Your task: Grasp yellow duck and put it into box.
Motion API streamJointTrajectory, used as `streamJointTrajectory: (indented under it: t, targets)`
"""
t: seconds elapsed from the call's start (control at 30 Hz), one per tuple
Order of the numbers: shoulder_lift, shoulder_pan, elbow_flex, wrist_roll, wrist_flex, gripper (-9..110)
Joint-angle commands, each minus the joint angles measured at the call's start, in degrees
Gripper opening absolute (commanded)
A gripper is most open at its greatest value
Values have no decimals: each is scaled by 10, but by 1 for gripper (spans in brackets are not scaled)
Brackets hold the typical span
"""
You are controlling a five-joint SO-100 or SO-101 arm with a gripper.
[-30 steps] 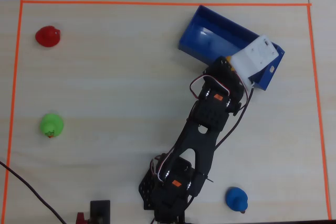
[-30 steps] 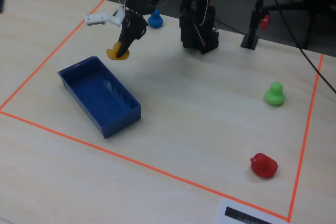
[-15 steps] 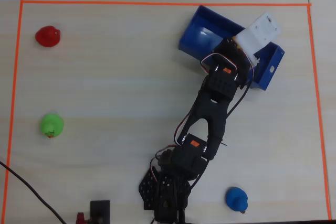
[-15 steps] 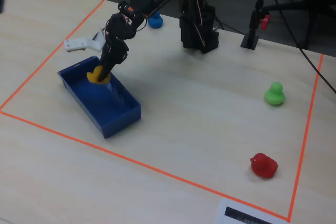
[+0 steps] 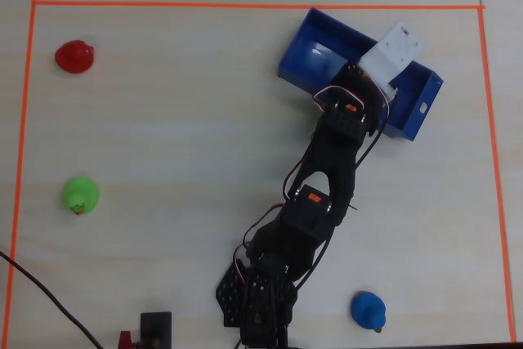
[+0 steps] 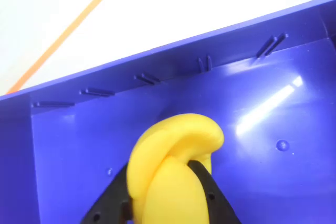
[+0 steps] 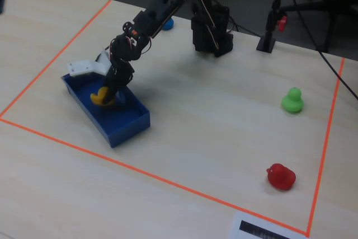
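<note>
The yellow duck (image 6: 173,171) is pinched between my gripper's (image 6: 160,169) two black fingers (image 6: 207,187), inside the blue box (image 6: 157,72). In the fixed view the duck (image 7: 100,96) hangs low within the box's walls (image 7: 126,121) near its middle, with the gripper (image 7: 107,98) shut on it from above. I cannot tell whether it touches the floor. In the overhead view the arm and its white wrist mount (image 5: 392,51) cover the gripper and the duck over the middle of the box (image 5: 323,46).
A green duck (image 5: 80,194), a red duck (image 5: 75,56) and a blue duck (image 5: 368,310) sit on the table inside an orange tape border (image 5: 245,6). A black stand (image 7: 268,42) is next to the arm's base (image 7: 210,26).
</note>
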Motion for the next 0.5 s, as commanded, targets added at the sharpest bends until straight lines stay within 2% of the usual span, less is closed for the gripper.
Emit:
streamJointTrajectory:
  t: [0.0, 0.27, 0.47]
  targets:
    - [12, 4, -29, -1, 2, 15]
    - [42, 3, -35, 19, 56, 17]
    - [76, 1, -43, 86, 83, 26]
